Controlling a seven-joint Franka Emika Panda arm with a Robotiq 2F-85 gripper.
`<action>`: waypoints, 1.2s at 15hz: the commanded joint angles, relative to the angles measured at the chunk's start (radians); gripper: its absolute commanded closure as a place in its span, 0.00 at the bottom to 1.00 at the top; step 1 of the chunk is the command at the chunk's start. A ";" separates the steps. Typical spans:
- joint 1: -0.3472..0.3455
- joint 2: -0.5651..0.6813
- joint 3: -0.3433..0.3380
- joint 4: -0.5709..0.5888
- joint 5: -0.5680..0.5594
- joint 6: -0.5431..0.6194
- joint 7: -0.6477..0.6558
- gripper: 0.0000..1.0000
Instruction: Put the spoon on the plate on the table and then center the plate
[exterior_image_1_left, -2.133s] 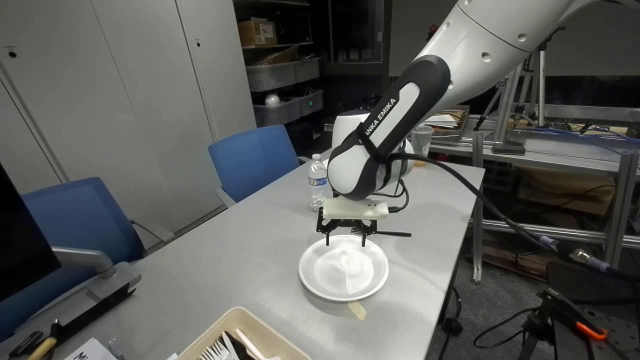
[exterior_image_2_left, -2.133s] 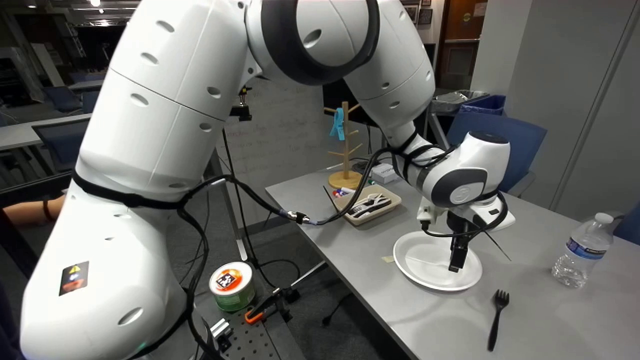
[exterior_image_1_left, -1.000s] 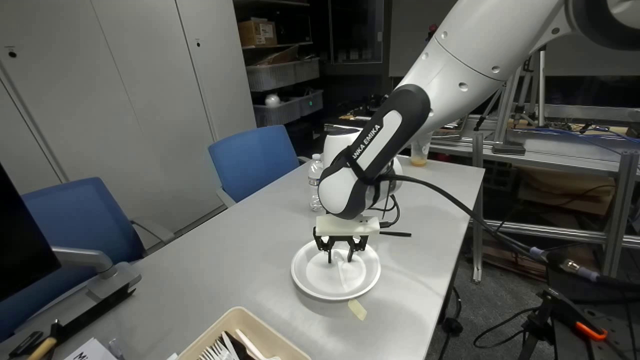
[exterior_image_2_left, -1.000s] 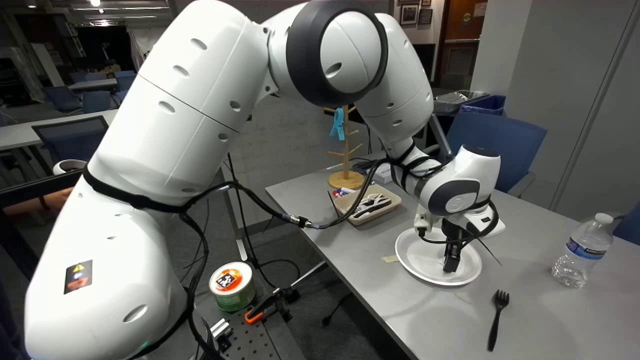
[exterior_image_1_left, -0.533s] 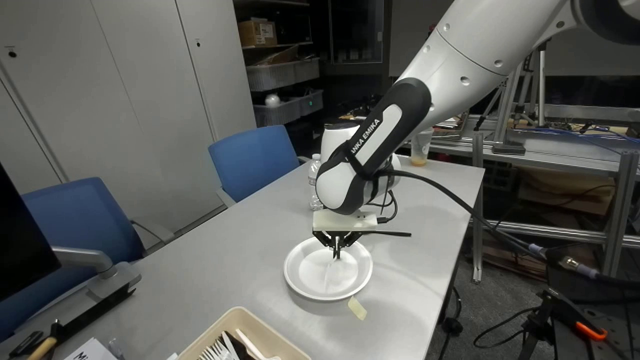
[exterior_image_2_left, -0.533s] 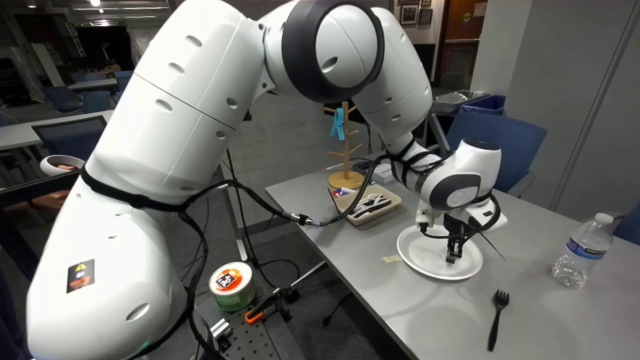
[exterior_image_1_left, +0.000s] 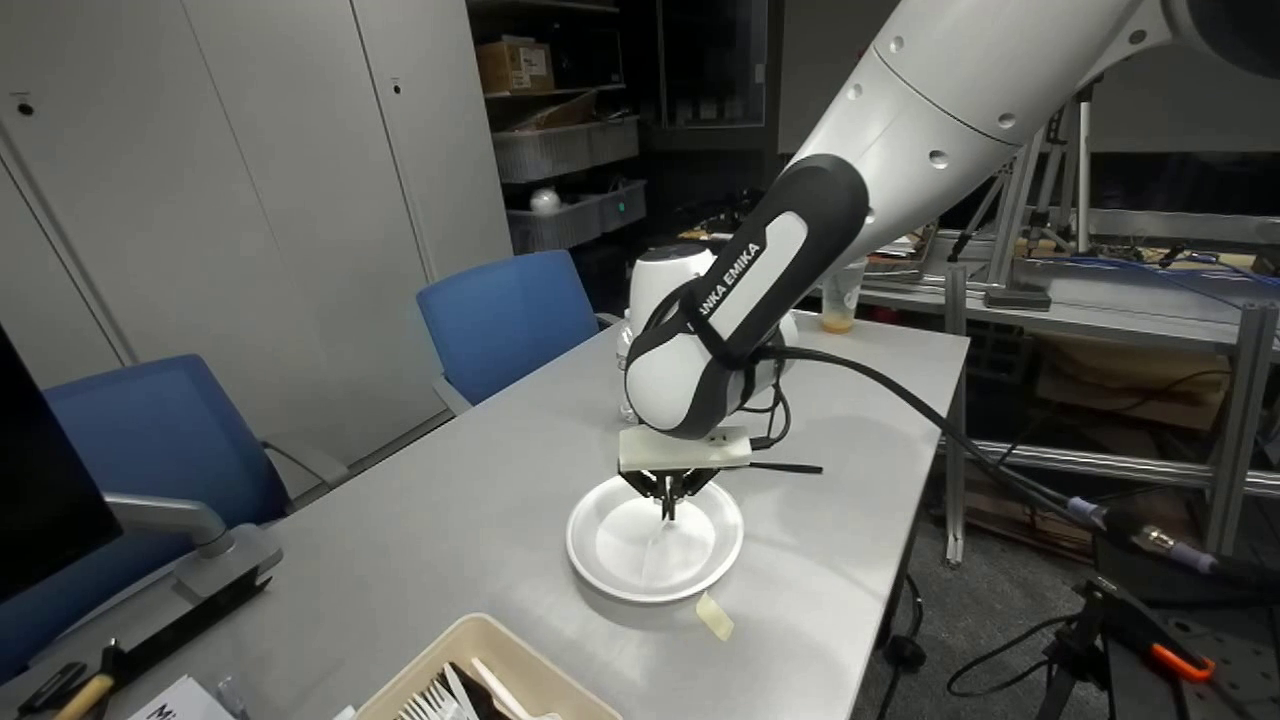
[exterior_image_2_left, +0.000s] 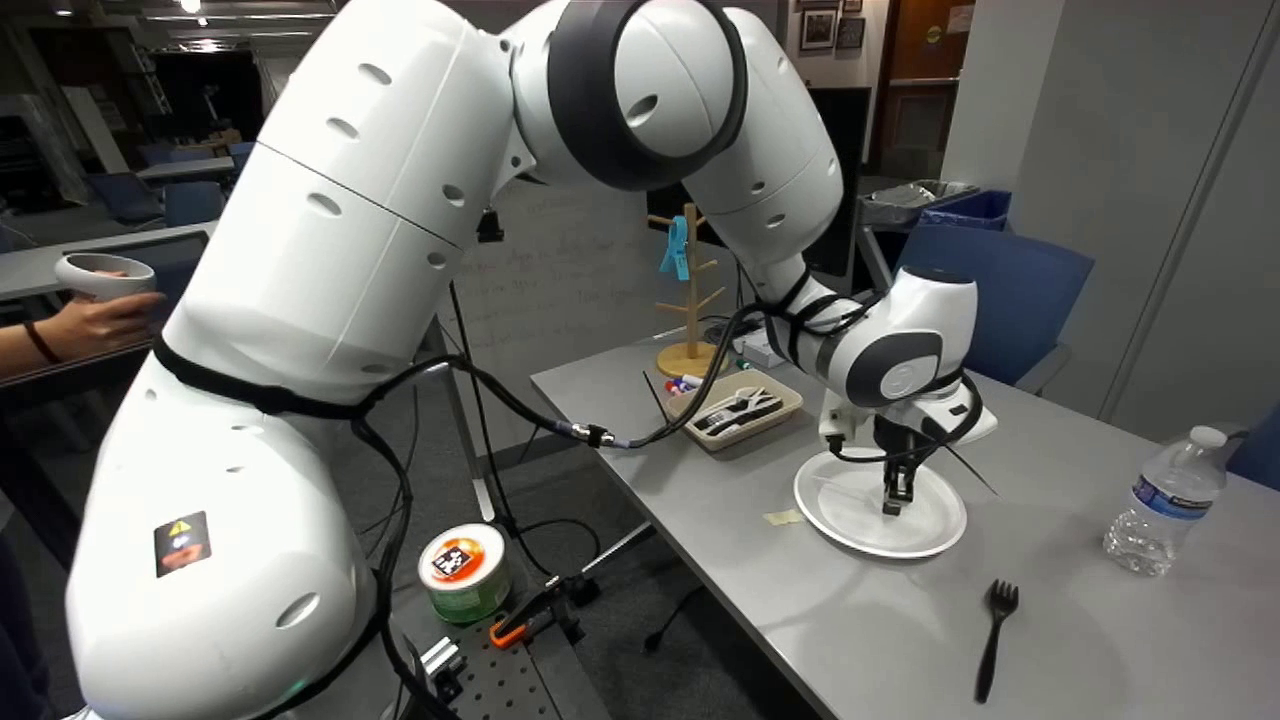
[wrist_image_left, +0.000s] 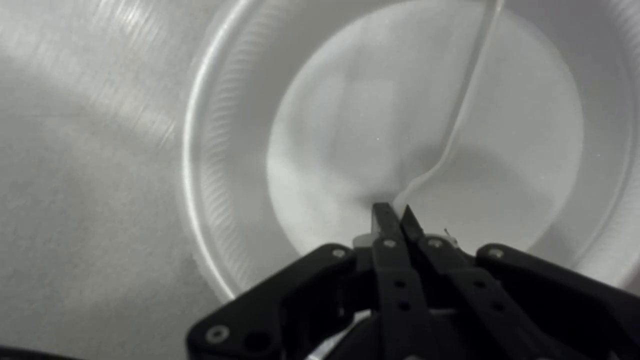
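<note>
The round white plate (exterior_image_1_left: 596, 572) rests on the light grey table (exterior_image_1_left: 450, 530). Within the plate's rim, in the wrist view, a thin white spoon (wrist_image_left: 462, 107) runs from the upper edge down to my fingertips, bending near its lower end. That lower end sits between the two black tips of my gripper (wrist_image_left: 398, 212), which are drawn together on it. In an exterior view the gripper (exterior_image_2_left: 891, 508) points straight down over the middle of the plate. White on white, the spoon is faint there, and I cannot tell whether it touches the plate all along its length.
A black fork (exterior_image_2_left: 992, 640) lies on the table beside the plate, and a water bottle (exterior_image_2_left: 1165, 505) stands beyond it. A beige tray (exterior_image_2_left: 750, 445) of cutlery is on the plate's opposite side. Some tape (exterior_image_1_left: 715, 617) sticks to the table near the rim. A cup (exterior_image_1_left: 842, 300) stands farther back.
The gripper came down over the plate, and its jaws went from open to shut on the spoon's end. The plate slid a little, leftward in an exterior view, along with the gripper.
</note>
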 joint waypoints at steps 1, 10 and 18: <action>0.073 -0.048 -0.027 -0.043 -0.056 0.009 0.046 0.99; 0.236 -0.119 -0.123 -0.074 -0.329 -0.005 0.166 0.99; 0.209 -0.230 0.016 -0.122 -0.380 -0.181 0.010 0.99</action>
